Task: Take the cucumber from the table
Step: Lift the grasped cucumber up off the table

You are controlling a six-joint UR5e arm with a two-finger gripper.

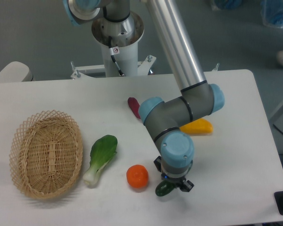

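Grasp step — gripper (172, 186) down over the cucumber (163, 189) near table (236, 155) front edge, right of the orange fruit (137, 176); jaw closure hidden, cannot tell — next: confirm grip, lift straight

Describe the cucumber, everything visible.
Only one rounded, glossy dark green end of the cucumber shows, poking out toward the orange fruit. The rest is hidden under the gripper. It sits near the front edge of the white table. Whether the fingers clamp it, and whether it is lifted, cannot be told.
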